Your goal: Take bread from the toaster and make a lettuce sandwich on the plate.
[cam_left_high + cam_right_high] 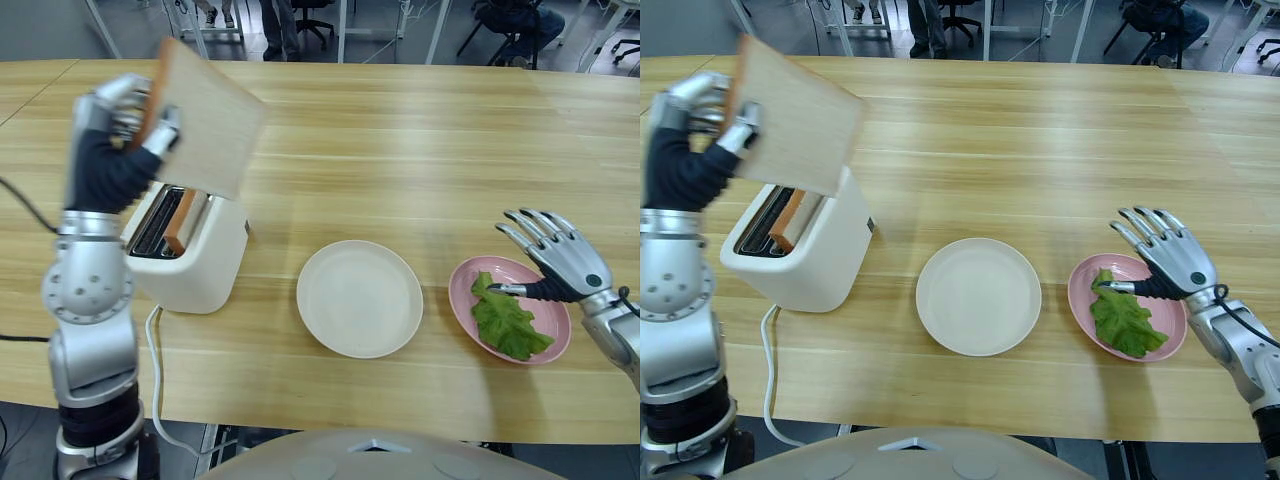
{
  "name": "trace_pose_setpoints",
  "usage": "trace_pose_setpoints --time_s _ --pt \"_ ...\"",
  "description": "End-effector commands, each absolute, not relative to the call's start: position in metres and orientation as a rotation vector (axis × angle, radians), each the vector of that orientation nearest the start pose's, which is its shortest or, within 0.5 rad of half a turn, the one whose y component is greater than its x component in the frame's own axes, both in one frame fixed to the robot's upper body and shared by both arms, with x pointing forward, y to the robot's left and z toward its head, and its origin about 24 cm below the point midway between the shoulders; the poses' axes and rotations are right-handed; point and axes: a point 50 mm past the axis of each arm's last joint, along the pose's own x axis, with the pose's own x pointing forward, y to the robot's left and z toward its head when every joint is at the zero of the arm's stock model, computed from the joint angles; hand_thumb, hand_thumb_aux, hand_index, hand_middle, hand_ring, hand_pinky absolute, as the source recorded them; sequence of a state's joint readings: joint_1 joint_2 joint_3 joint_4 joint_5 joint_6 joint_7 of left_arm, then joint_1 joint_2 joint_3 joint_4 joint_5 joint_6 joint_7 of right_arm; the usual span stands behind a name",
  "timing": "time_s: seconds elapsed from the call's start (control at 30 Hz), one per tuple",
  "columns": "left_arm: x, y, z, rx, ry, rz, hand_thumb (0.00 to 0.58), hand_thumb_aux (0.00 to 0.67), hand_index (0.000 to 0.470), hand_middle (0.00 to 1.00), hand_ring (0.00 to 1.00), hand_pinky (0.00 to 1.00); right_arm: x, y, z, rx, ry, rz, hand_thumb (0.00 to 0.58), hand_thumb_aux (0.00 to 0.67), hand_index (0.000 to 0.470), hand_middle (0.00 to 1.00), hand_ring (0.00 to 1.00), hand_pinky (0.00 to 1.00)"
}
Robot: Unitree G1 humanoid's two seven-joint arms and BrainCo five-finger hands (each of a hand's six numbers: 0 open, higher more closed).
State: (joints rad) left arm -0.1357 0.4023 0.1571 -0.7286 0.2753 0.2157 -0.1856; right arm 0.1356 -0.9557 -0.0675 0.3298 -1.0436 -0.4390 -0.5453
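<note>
Surface: a long wooden table ran across the frame, with chair legs in the room along the top edge.
Left eye view, my left hand: my left hand sat at upper left, its fingers closed on one edge of a bread slice held clear above the toaster.
Left eye view, slice: it stood tilted, broad face toward the camera, its long axis sloping from upper left to lower right.
Left eye view, target: the plate lay bare at centre, down and to the right of the slice, between the toaster and the pink dish.
Right eye view, my right hand: my right hand hovered at the right, fingers spread and holding nothing, over the lettuce in the pink dish.
Right eye view, reach: I judged the left hand should carry the bread, the right being nearer the lettuce; the plate lay between them.
Hidden: a second slice stood in the slot, its lower part sunk out of sight.
Unclear: I could not tell whether my right thumb touched the lettuce; that forearm was cut off by the frame edge.
</note>
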Motion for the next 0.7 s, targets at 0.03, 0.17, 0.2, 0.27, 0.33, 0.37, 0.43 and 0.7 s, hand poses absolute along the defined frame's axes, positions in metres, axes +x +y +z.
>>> trace_pose_setpoints --time_s 0.03,0.17,0.2,0.27,0.33,0.37,0.43,0.7 --pt "0.222 0.159 0.211 0.674 -0.541 -0.266 0.580 0.670 0.460 1.00 1.00 1.00 0.201 -0.349 0.059 -1.833 -0.237 0.117 0.000 0.000 0.000 0.00 0.00 0.00" --pt "0.234 0.133 0.191 0.717 -0.458 -0.572 0.580 0.670 0.460 1.00 1.00 1.00 0.195 -0.358 0.046 -1.825 -0.210 0.142 0.000 0.000 0.000 0.00 0.00 0.00" --pt "0.238 0.126 0.184 0.753 -0.438 -0.652 0.580 0.670 0.460 1.00 1.00 1.00 0.194 -0.360 0.042 -1.823 -0.196 0.150 0.000 0.000 0.000 0.00 0.00 0.00" --pt "0.244 0.115 0.173 0.793 -0.398 -0.777 0.580 0.670 0.460 1.00 1.00 1.00 0.191 -0.361 0.034 -1.815 -0.167 0.165 0.000 0.000 0.000 0.00 0.00 0.00" --pt "0.253 0.106 0.164 0.836 -0.366 -0.869 0.580 0.670 0.460 1.00 1.00 1.00 0.190 -0.361 0.028 -1.802 -0.157 0.174 0.000 0.000 0.000 0.00 0.00 0.00" --pt "0.259 0.101 0.158 0.862 -0.349 -0.908 0.580 0.670 0.460 1.00 1.00 1.00 0.189 -0.361 0.026 -1.801 -0.153 0.181 0.000 0.000 0.000 0.00 0.00 0.00" --pt "0.269 0.093 0.147 0.893 -0.314 -0.966 0.580 0.670 0.460 1.00 1.00 1.00 0.189 -0.361 0.024 -1.795 -0.152 0.193 0.000 0.000 0.000 0.00 0.00 0.00" --pt "0.294 0.063 0.103 0.919 -0.210 -1.173 0.580 0.670 0.460 1.00 1.00 1.00 0.184 -0.361 0.016 -1.787 -0.131 0.238 0.031 0.018 0.013 0.00 0.00 0.00"
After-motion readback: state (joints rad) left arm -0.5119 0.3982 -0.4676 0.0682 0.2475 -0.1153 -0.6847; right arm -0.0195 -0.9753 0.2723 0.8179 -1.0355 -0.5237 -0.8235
